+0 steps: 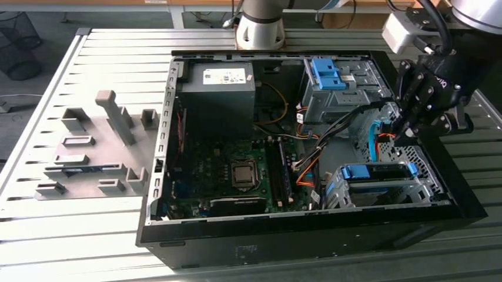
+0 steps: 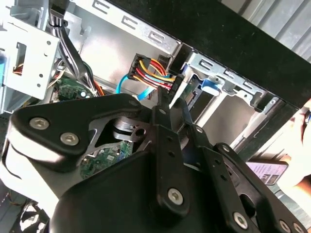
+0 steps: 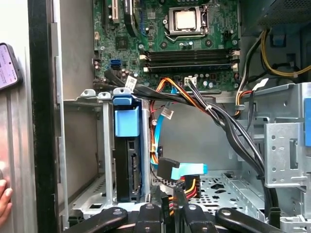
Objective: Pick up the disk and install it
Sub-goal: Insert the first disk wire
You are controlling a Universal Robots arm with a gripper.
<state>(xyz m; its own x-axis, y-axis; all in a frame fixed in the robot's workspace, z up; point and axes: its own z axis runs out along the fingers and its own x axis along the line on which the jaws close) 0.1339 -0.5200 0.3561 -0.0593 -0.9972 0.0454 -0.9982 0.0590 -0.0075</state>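
Observation:
The disk (image 3: 127, 171) sits upright in the metal drive cage (image 3: 108, 145) at the corner of the open computer case, its blue carrier frame (image 3: 126, 121) on top. In the exterior view the disk (image 1: 378, 174) lies in the cage near the case's front right. My gripper (image 1: 405, 136) hangs just above and behind it. In both wrist views the gripper (image 3: 169, 203) is shut on a black power connector (image 2: 156, 73) with red, yellow and orange wires, close beside the disk's end. A blue data cable plug (image 3: 171, 170) hangs next to it.
A grey power-supply box (image 1: 218, 88) and the motherboard (image 1: 235, 170) fill the case's left half. A second cage with a blue bracket (image 1: 325, 73) stands at the back. Cable bundles (image 3: 214, 114) cross the middle. A person's hand (image 3: 4, 200) and a phone (image 3: 7, 65) are outside the case wall.

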